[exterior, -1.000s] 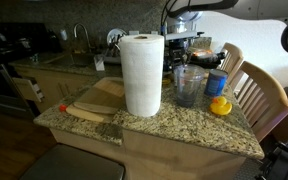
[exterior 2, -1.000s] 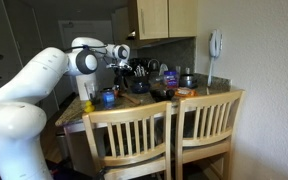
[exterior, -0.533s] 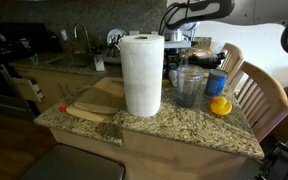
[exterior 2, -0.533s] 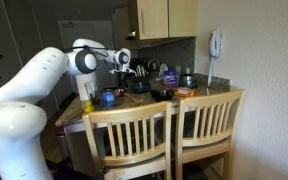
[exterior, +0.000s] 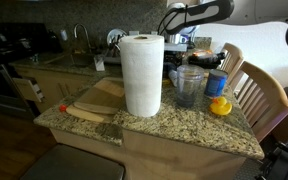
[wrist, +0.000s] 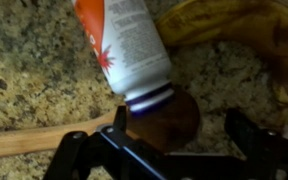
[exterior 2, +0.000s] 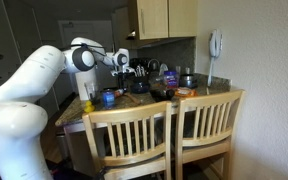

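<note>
In the wrist view a white bottle (wrist: 129,45) with an orange label and a blue and white cap (wrist: 169,115) stands out against the speckled granite counter (wrist: 34,70). My gripper (wrist: 182,125) is open, and its two black fingers stand either side of the cap. The right finger is clearly apart from the cap. The gripper (exterior: 177,40) hangs over the back of the counter, behind the paper towel roll (exterior: 142,75) in one exterior view and to its right in the other. It is also seen at the end of the white arm (exterior 2: 125,62).
A yellowish-brown crumpled thing (wrist: 234,25) lies beyond the bottle, and a wooden stick (wrist: 39,140) runs to its left. A clear plastic cup (exterior: 189,85), a blue tub (exterior: 217,82), a yellow rubber duck (exterior: 220,105) and a cutting board (exterior: 96,103) share the counter. Two wooden chairs (exterior 2: 169,135) stand by it.
The gripper has opened and let go of the bottle. The arm has shifted slightly downward over the back of the counter.
</note>
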`<action>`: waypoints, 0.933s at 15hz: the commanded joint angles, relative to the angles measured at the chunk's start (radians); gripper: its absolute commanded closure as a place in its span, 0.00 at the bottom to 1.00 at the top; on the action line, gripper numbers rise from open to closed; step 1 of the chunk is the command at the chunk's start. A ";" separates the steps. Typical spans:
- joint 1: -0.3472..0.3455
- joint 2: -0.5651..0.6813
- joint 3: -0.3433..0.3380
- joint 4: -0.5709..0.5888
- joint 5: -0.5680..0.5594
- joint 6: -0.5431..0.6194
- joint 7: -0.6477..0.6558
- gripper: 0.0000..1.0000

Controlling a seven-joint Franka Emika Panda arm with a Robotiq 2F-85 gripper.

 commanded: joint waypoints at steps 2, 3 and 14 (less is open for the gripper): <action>0.040 -0.196 -0.039 -0.156 -0.049 0.149 0.023 0.00; 0.045 -0.225 -0.044 -0.152 -0.064 0.119 0.016 0.00; 0.007 -0.387 -0.038 0.038 -0.117 -0.528 0.027 0.00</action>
